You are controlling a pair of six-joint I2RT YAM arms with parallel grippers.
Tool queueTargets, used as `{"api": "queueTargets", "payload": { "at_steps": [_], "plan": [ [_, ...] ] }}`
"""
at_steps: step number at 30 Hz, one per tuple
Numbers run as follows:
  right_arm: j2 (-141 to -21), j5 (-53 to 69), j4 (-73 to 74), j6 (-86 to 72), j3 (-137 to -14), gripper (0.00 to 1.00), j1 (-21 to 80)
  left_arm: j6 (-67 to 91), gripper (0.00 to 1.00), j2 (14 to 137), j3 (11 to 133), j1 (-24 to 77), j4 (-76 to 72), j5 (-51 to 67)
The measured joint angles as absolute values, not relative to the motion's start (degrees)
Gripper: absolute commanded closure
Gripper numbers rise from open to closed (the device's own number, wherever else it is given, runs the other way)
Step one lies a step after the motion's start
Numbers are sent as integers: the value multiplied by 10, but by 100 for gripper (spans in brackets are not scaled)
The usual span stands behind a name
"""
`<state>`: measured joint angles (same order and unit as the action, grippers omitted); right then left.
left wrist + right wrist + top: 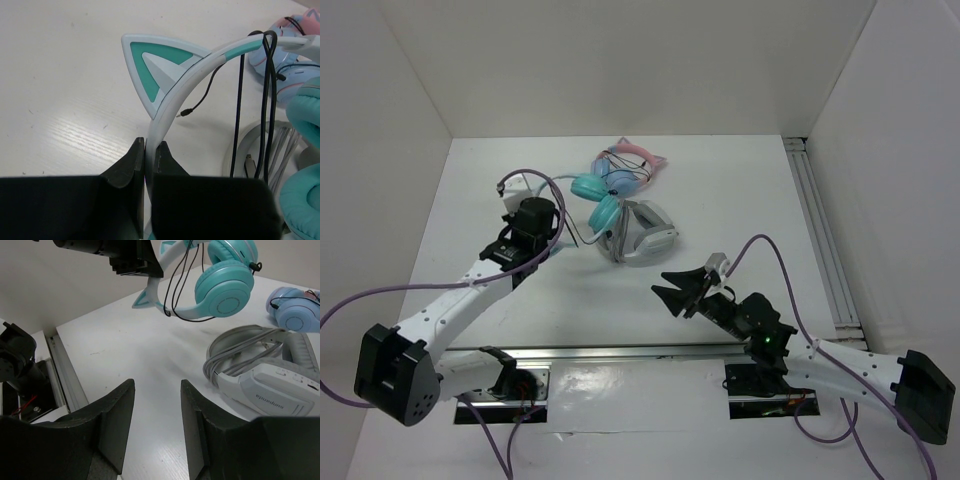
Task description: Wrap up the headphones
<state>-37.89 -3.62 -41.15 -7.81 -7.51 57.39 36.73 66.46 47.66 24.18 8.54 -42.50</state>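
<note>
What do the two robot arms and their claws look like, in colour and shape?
The left arm and right arm have white links and black joints. A thin purple cable loops along each. The left claw and right claw have matte black, wedge-shaped fingers.

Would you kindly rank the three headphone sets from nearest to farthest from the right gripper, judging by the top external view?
1. grey-white headphones, just ahead and left of the right gripper.
2. teal headphones, beyond those and further left, held by the left gripper.
3. blue-and-pink headphones, farthest back.
</note>
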Motion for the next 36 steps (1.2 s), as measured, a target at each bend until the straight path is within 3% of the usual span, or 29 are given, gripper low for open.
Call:
{"api": "queueTargets", "payload": {
  "at_steps": [11, 21, 36],
  "plan": [
    [-386, -36, -413, -78, -75, 51, 574, 414, 100, 679, 467, 234, 97, -397],
    [-431, -12, -431, -81, -75, 51, 574, 422, 100, 816, 473, 174, 87, -327],
    [-499, 10, -465, -81, -76, 51, 579, 425, 100, 896, 500, 72, 12, -216]
  ]
}}
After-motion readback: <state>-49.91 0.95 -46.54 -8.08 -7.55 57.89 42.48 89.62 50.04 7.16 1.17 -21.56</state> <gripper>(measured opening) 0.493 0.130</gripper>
